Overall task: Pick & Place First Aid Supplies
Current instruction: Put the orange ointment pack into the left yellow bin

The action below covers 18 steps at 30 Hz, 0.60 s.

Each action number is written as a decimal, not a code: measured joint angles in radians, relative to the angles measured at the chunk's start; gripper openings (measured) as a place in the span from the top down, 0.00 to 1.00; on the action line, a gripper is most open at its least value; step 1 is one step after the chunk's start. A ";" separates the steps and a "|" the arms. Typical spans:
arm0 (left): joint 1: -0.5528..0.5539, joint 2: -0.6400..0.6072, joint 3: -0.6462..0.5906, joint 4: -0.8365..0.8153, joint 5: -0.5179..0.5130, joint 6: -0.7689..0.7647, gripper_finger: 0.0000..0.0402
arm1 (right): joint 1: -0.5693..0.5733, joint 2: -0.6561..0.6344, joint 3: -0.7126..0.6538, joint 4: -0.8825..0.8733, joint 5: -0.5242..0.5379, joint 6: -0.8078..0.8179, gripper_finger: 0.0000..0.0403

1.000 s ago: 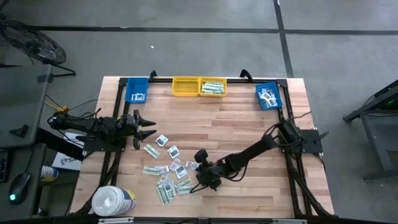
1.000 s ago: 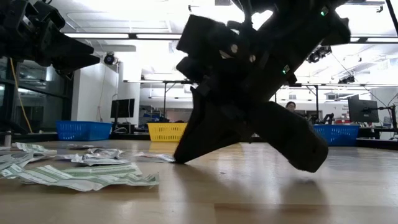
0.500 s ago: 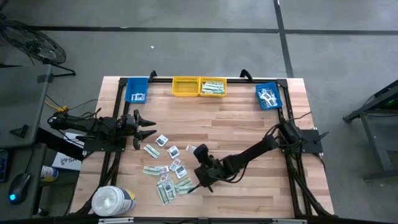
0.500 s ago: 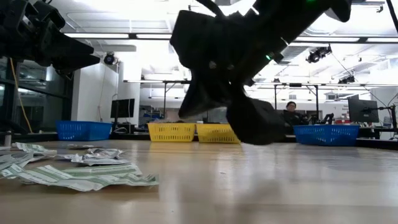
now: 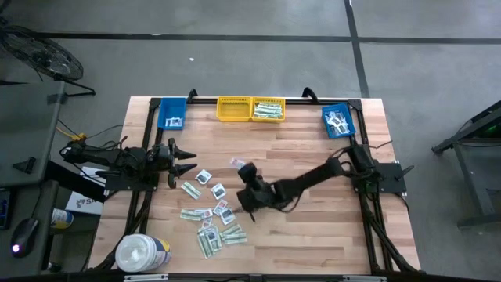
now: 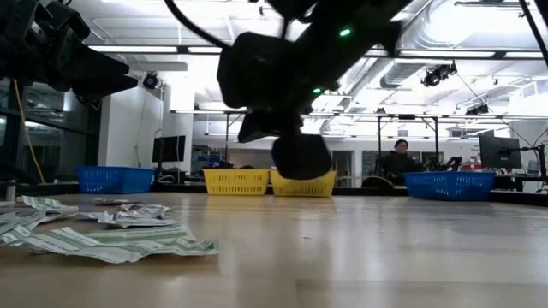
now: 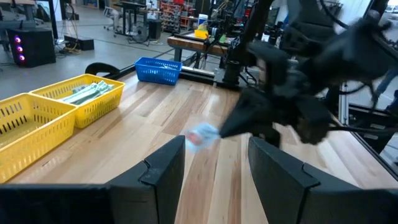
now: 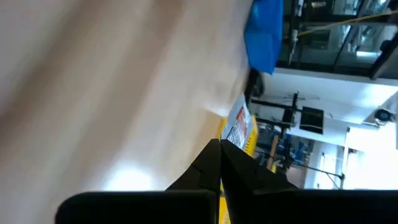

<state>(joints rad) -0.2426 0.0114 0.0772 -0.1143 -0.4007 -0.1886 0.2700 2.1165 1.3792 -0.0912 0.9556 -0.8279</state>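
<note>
On the left side of the worktop (image 5: 313,157) we see the left pincer (image 5: 190,160) waiting with its jaws apart and nothing between them, its arm lying low along the left edge and pointing right. Just right of it and nearer to us, the loose first aid packets (image 5: 213,218) lie scattered flat on the wood, with a white round tub (image 5: 142,252) at the near-left corner. Only the overhead view lays out that spread; the table-level view shows the same packets (image 6: 111,239) as a thin crumpled layer at its left. Toward the middle, the right pincer (image 5: 238,166) is closed on one small packet (image 5: 235,161), lifted clear of the worktop. The right wrist view shows its red print, the packet (image 8: 237,126) pinched at the shut fingertips (image 8: 211,155); the left wrist view catches it as a pale blur (image 7: 202,133). The right arm stretches from its base at the right edge, reaching low and leftward. Along the far edge stand the blue bins (image 5: 172,112) and yellow bins (image 5: 250,109).
</note>
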 joint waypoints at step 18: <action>0.000 0.000 0.000 0.000 0.000 0.000 0.56 | -0.391 -0.002 0.002 0.217 -0.235 -0.231 1.00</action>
<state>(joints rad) -0.2424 0.0113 0.0769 -0.1143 -0.4007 -0.1886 -0.1206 2.1147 1.3808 0.1259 0.7211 -1.0591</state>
